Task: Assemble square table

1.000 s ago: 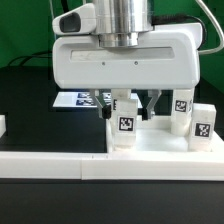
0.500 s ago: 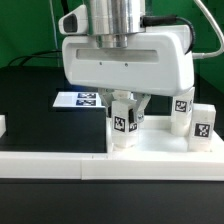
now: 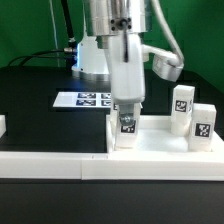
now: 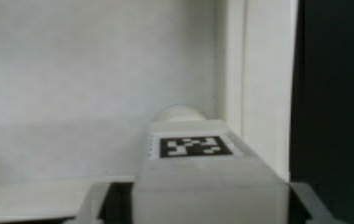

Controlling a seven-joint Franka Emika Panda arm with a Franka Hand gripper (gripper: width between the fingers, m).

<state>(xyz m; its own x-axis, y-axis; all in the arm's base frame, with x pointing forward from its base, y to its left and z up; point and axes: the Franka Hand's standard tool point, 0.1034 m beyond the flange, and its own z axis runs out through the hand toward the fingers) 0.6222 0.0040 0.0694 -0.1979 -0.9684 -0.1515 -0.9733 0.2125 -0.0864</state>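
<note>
Exterior view: gripper [image 3: 127, 113] stood closed on a white tagged leg [image 3: 126, 127], upright at the near corner of the square tabletop [image 3: 155, 143]. Two more legs [image 3: 193, 116] stood at the exterior view's right; marker board [image 3: 85, 99] lay behind. Wrist view: leg [image 4: 199, 160] sat between the fingers.

Table slab: the square white plastic table slab with a raised rim [image 3: 160, 140] is white all over.
Legs: the short white plastic legs [image 3: 203, 124] are white, each with a small black-and-white square tag.
Held leg: the stubby white leg in the middle of the frame [image 3: 124, 128] has a black-and-white checked tag; close up [image 4: 195, 150] it looks pale grey-white.
Marker board: the thin flat white marker board [image 3: 82, 99] has black-and-white square patterns.
Wall: the long low white barrier wall [image 3: 60, 165] is plain white.
Tabletop: the flat black tabletop [image 3: 30, 95] is black.
Background: green in the upper left.
Arm: the white and silver robot arm [image 3: 118, 40] is white with grey metal.
</note>
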